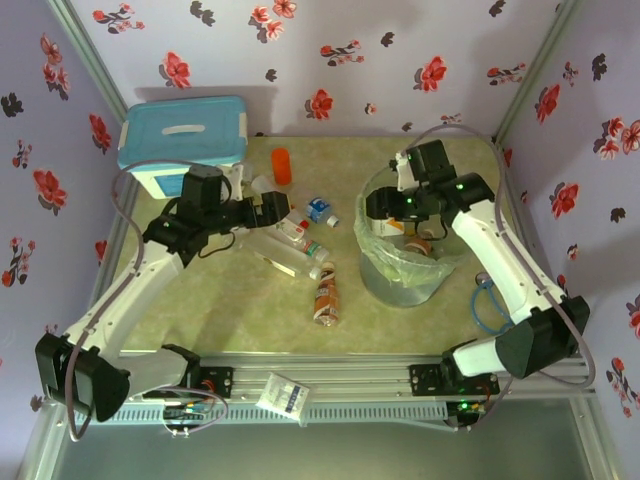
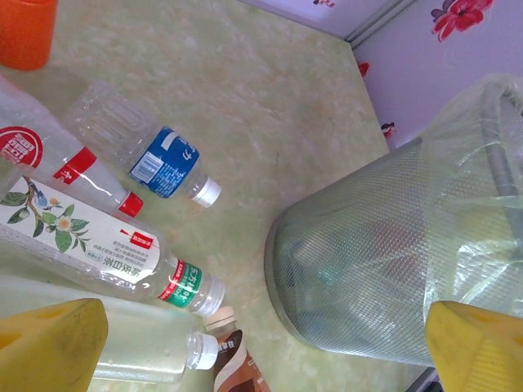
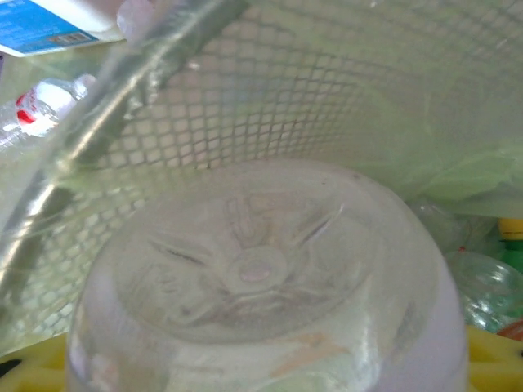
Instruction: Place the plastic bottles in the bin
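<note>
Hanging at the mouth of the bin (image 1: pixel 405 285), a clear bottle (image 3: pixel 261 278) is clamped in the right gripper (image 1: pixel 382 207) close to its edge, so it could be bounced out onto the table (image 1: pixel 200 300) if released off-centre; the left gripper (image 1: pixel 272 210) is held spread wide over the loose bottles (image 1: pixel 300 250).

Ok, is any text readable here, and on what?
Nothing can be quoted.
Leaf-label bottle: Chinese characters, too blurred to read.
Blue-label bottle: barcode and white marks, unreadable.
Red-label bottle: white emblem, lettering unreadable.
White packet: blue print, too small to read.
</note>
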{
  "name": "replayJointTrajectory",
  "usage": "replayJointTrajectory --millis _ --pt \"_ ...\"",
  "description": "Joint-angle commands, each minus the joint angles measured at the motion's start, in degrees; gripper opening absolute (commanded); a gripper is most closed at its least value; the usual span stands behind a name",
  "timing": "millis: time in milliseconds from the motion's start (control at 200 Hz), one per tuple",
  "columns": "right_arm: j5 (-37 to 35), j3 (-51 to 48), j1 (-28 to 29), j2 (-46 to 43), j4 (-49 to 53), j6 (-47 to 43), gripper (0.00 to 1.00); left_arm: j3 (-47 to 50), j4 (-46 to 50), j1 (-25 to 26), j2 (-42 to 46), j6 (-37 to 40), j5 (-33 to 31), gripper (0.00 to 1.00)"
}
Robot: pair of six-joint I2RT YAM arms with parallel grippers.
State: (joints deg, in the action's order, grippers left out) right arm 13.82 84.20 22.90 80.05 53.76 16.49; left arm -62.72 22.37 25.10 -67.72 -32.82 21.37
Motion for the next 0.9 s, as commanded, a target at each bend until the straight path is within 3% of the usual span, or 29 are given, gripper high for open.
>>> replayJointTrajectory --millis 0,140,335,710,895 --pt "-11.4 7.1 -0.1 0.1 11.2 -5.0 0.47 0.7 2.0 -0.6 1.6 1.2 -1.4 1.00" --pt "-22.1 8.2 -2.0 0.6 16.3 -7.4 0.47 1.0 2.2 -0.9 2.3 1.4 -1.8 1.00" --pt "-25.0 4.6 -4.4 2.7 14.2 -9.5 0.47 1.3 2.5 -1.1 2.4 1.5 -1.9 1.00" --pt "-13.6 -4.3 -2.7 6.7 6.0 -9.5 0.47 1.8 2.9 -1.5 3.0 1.5 -2.3 1.00" --pt "-3.9 -4.7 0.2 8.8 1.9 -9.1 0.47 2.1 2.9 -1.8 3.4 1.3 -2.3 1.00"
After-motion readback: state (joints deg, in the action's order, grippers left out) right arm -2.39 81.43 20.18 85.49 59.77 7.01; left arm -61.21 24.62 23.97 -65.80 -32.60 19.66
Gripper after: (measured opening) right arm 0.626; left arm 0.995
